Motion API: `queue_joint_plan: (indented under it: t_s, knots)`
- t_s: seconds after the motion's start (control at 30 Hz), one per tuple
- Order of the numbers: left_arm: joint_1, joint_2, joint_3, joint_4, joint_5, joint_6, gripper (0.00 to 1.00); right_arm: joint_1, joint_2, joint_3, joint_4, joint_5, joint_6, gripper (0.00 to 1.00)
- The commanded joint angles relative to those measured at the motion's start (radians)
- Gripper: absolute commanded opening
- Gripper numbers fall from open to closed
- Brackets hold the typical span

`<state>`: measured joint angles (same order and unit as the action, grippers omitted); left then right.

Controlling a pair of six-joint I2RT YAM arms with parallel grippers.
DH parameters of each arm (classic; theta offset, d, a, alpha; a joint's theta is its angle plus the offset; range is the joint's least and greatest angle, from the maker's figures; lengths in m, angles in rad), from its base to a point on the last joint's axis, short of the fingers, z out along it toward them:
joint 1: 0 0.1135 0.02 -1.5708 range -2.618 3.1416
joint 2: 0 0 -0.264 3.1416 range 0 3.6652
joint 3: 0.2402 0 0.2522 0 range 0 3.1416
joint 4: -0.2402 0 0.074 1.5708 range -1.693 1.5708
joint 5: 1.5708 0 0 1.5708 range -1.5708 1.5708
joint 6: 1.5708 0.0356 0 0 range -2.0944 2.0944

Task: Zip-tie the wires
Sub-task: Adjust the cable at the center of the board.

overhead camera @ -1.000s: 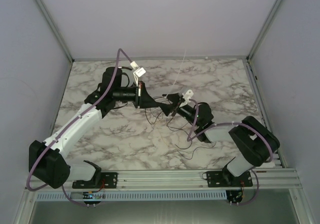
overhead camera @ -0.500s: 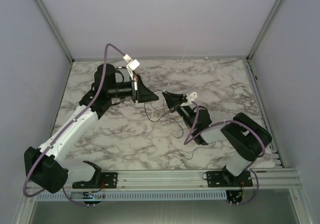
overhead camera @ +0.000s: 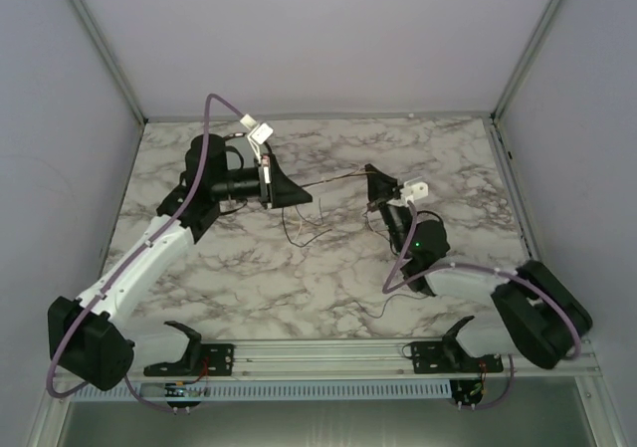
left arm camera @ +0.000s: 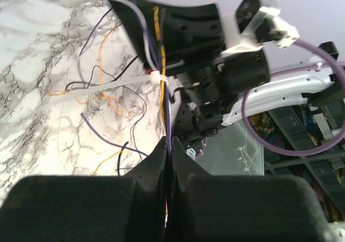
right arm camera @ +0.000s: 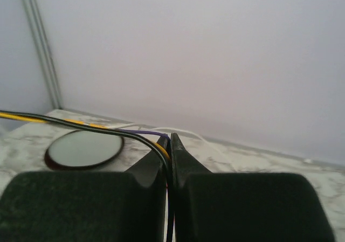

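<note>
Two sets of black fingers face each other above the veined marble bench [overhead camera: 229, 268], seen from overhead. The left fingers [overhead camera: 301, 195] and the right fingers [overhead camera: 372, 177] are both pinched shut on the wires [overhead camera: 333, 179], which run as one fine, taut line between them. Slack, hair-thin strands droop from that line in loose loops onto the stone. A thick lilac cable [overhead camera: 212, 118] arches over the left arm.

From the left wrist, the matte wedge-shaped fingers press flat together, with purple, yellow and black strands nipped in the seam and rising straight toward the right arm's black housing. The zip tie [left arm camera: 108, 87], a flat white plastic strip, has its small head against the bundle partway up and its tail sticking out sideways over the bench.

From the right wrist, the fingers are closed to a thin seam on black, yellow and purple strands. A round, dark-rimmed dish [right arm camera: 83, 149] with a pale flat face lies on the bench beyond.
</note>
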<state>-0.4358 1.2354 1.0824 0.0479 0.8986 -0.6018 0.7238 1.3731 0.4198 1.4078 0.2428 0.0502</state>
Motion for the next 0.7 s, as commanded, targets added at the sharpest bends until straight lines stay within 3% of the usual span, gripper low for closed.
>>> queue_joint_plan:
  t_s: [0.0,0.2,0.33,0.53,0.67]
  knots:
    - [0.007,0.011,-0.031,0.096,0.036,-0.010,0.00,-0.084,-0.147,0.029,-0.305,0.104,-0.145,0.00]
    - [0.005,0.139,0.005,0.167,0.076,-0.021,0.00,-0.157,-0.285,0.168,-0.699,0.034,-0.288,0.00]
    - [0.005,0.204,0.015,0.125,0.070,0.029,0.00,-0.158,-0.282,0.208,-0.896,-0.036,-0.276,0.00]
    - [0.008,0.253,-0.011,-0.088,-0.013,0.193,0.00,-0.153,-0.261,0.173,-1.027,-0.052,-0.194,0.00]
    - [0.008,0.275,-0.073,-0.147,-0.062,0.247,0.00,-0.129,-0.235,0.159,-1.088,-0.072,-0.180,0.00]
